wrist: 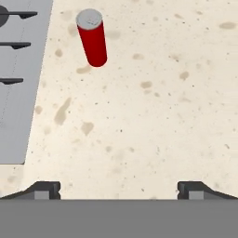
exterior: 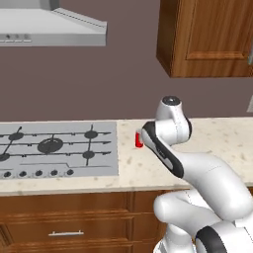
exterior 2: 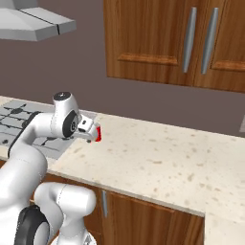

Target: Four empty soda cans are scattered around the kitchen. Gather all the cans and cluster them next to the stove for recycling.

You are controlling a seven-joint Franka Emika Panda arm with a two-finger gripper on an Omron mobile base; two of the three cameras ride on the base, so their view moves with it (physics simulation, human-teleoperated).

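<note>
One red soda can [wrist: 93, 39] with a silvery top stands upright on the speckled counter, a short way right of the stove [wrist: 18, 93]. The same can [exterior: 139, 141] peeks out from behind my arm beside the stove [exterior: 59, 148], and it shows red [exterior 2: 98, 133] just past my hand. My gripper [wrist: 118, 189] hangs above the bare counter, short of the can and apart from it. It is open, both finger tips spread wide with nothing between them.
A grey range hood [exterior: 49, 24] hangs over the stove and wooden wall cabinets [exterior 2: 177, 43] hang over the counter [exterior 2: 158, 158]. Wooden drawers [exterior: 66, 232] sit below the counter's front edge. The counter runs on to the right of the can.
</note>
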